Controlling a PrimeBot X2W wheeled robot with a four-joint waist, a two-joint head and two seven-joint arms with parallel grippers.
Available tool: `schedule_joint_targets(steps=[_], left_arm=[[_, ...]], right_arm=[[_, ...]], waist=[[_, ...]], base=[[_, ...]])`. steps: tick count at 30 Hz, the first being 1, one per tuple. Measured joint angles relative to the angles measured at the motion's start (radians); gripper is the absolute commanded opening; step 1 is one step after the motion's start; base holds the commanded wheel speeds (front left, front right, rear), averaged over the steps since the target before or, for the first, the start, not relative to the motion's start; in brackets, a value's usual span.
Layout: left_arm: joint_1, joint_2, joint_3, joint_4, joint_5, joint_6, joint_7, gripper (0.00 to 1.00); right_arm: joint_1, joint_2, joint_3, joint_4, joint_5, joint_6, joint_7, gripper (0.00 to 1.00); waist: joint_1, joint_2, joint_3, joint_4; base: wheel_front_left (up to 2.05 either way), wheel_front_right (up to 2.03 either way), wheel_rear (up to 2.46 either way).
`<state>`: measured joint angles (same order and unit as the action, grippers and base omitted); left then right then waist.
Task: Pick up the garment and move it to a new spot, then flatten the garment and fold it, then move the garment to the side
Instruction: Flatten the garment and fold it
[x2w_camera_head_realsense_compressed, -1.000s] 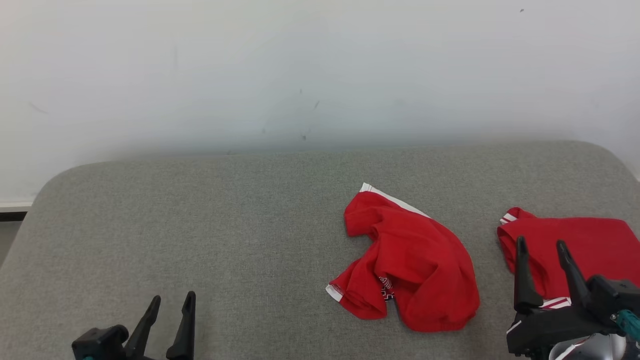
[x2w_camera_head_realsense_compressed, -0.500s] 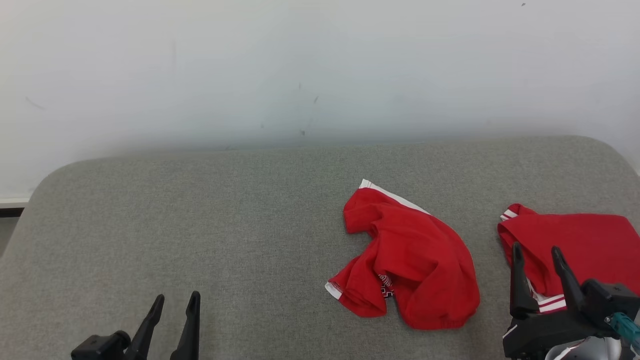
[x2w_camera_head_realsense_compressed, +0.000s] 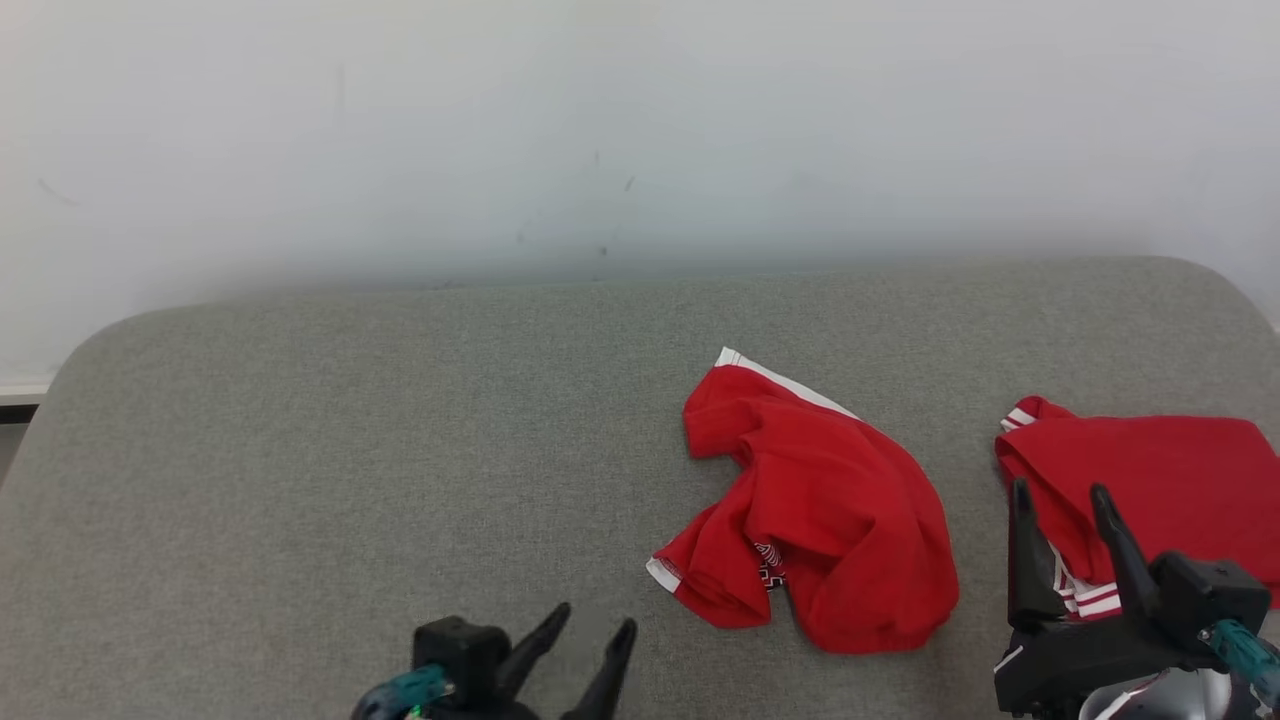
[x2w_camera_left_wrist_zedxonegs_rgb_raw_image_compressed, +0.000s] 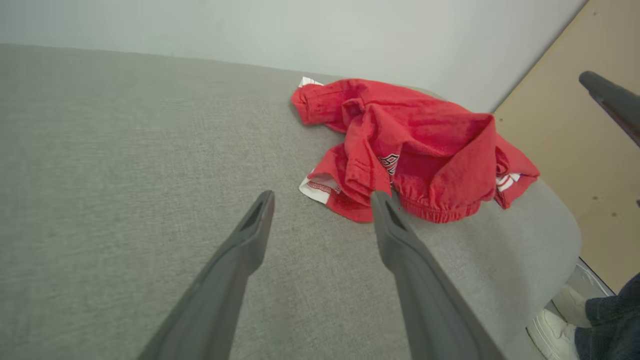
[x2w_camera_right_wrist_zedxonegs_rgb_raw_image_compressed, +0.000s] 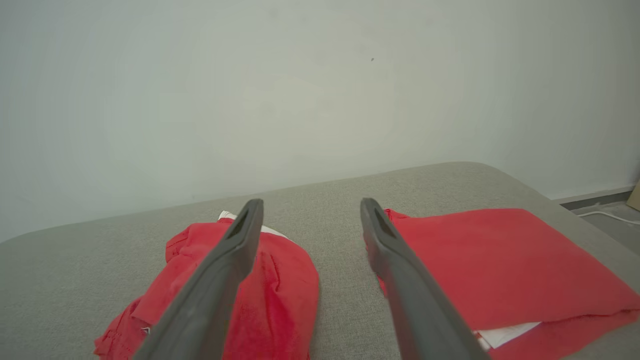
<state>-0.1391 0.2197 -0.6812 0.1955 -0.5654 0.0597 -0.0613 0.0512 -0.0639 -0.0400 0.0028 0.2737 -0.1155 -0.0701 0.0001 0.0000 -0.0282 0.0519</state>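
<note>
two red garments lie on the grey worktop (x2w_camera_head_realsense_compressed: 300, 450). the crumpled garment (x2w_camera_head_realsense_compressed: 815, 520), the one we take as the task's, sits right of centre in the head view. a folded garment (x2w_camera_head_realsense_compressed: 1150, 470) lies apart from it at the right edge.

both tools are released and hold nothing. the left tool (x2w_camera_head_realsense_compressed: 595, 617), at the bottom centre, points towards the heap's near hem, close but not touching. the right tool (x2w_camera_head_realsense_compressed: 1060, 490), at the lower right, stands over the folded garment; we cannot tell whether it touches.

we judge the pick-up not yet begun. a pinch on one loose layer could leave the rest trailing and bunched, or drag it into the folded garment. the right tool could snag that one if it drops.

the folded garment's right side is cut off by the frame and both tool bodies by the bottom edge. the heap's print (x2w_camera_head_realsense_compressed: 770, 570) is tucked into a fold and unreadable. a shoe (x2w_camera_left_wrist_zedxonegs_rgb_raw_image_compressed: 555, 325) shows at the lower right of the left wrist view.
</note>
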Motion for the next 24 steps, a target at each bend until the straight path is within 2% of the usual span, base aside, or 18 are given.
schedule_joint_targets(steps=[2,7,24], left_arm=[[-0.060,-0.059,-0.055,0.063,0.007,-0.027,0.049,1.00],[-0.142,-0.126,-0.081,0.164,0.018,-0.040,0.107,1.00],[-0.286,-0.146,-0.069,0.381,0.028,-0.044,0.162,1.00]], right_arm=[[-0.010,0.000,0.016,0.000,-0.004,0.001,0.002,1.00],[-0.039,0.000,0.035,-0.003,-0.012,0.003,0.010,1.00],[-0.040,-0.002,0.039,-0.017,-0.020,0.006,0.019,1.00]], waist=[[-0.0001,0.0000,0.005,-0.011],[0.0000,0.0000,0.013,-0.040],[0.0000,0.0001,0.073,-0.183]], base=[[0.00,0.00,0.00],[0.00,0.00,0.00],[0.00,0.00,0.00]])
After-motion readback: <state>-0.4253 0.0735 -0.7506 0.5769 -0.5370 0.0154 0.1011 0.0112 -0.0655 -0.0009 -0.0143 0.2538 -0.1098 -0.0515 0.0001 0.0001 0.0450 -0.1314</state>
